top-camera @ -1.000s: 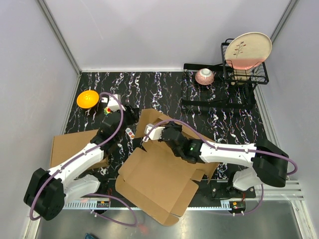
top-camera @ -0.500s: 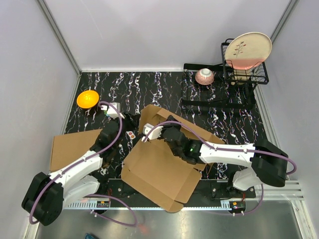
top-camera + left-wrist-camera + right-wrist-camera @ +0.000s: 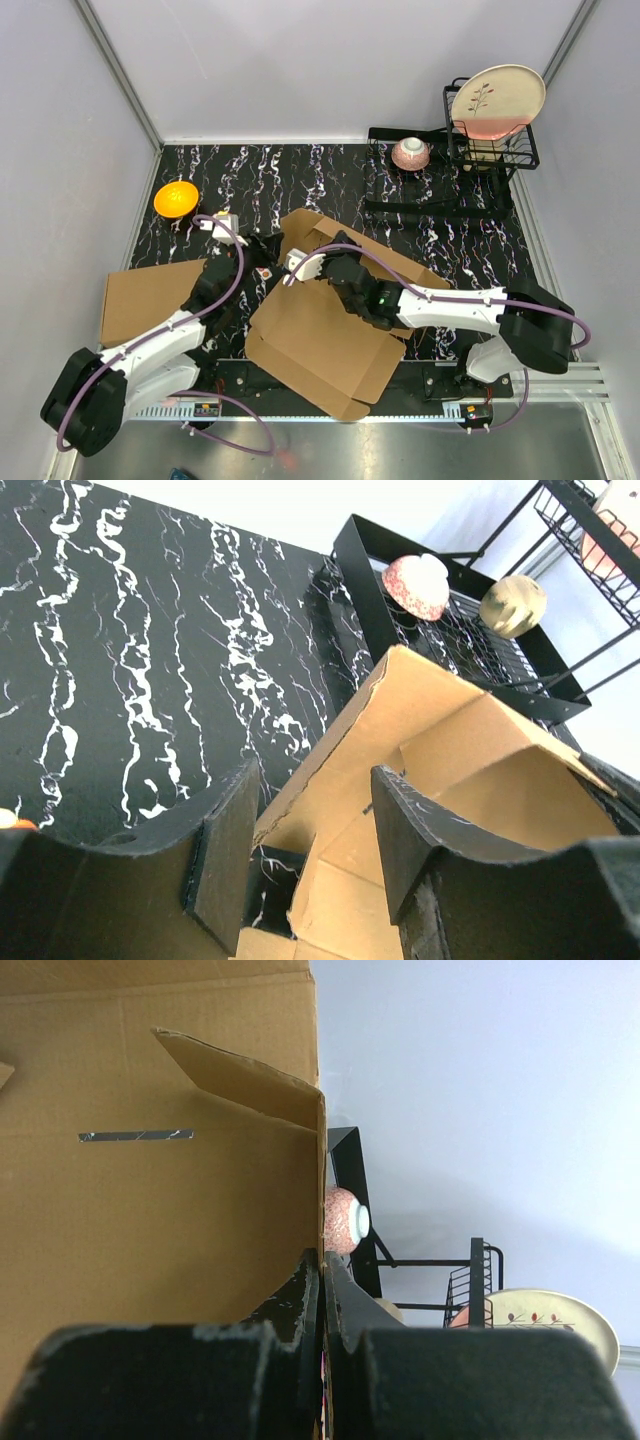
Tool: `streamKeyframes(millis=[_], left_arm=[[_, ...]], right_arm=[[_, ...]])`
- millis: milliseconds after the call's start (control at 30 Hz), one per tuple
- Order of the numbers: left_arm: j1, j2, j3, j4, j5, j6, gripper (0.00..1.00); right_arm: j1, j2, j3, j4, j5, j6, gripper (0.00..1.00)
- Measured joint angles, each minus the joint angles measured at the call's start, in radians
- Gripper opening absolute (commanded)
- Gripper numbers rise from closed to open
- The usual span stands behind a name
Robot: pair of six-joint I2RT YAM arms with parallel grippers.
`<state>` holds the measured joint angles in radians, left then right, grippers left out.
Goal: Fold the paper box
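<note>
A raised flap edge of the paper box (image 3: 320,350) is being pinched by the clenched R claw (image 3: 322,1260). The L claw (image 3: 315,820) is being held released, a box corner showing betw. its jaws. The box is being borne mid-counter (image 3: 300,180), black w/ white veining. The counter is being enclosed by pale walls (image 3: 300,70) on 3 sides.

The top view looks down from above and behind the arms, over the whole table (image 3: 300,170). The left wrist view sits low and close to the paper box (image 3: 470,740), facing the far black rack (image 3: 360,580). The right wrist view is pressed against a box wall and faces the same way. All three share the speckled bowl (image 3: 415,585).
</note>
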<state>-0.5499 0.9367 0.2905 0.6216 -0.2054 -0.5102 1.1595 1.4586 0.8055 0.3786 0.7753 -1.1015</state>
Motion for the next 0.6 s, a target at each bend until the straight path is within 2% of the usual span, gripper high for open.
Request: streamKeyframes(millis=[267,533,600], left_arm=[[-0.043,0.013,-0.039,0.033,-0.020,-0.005,0.52],[-0.043,0.152,-0.016,0.066,-0.072,0.025,0.51],[-0.043,0.187,-0.005,0.080,-0.078,0.032,0.47]], right_arm=[[0.000,0.015,0.000,-0.002,0.002,0.027,0.00],[0.000,0.016,0.000,-0.003,0.002,0.048,0.00],[0.000,0.016,0.000,-0.003,0.001,0.051,0.00]])
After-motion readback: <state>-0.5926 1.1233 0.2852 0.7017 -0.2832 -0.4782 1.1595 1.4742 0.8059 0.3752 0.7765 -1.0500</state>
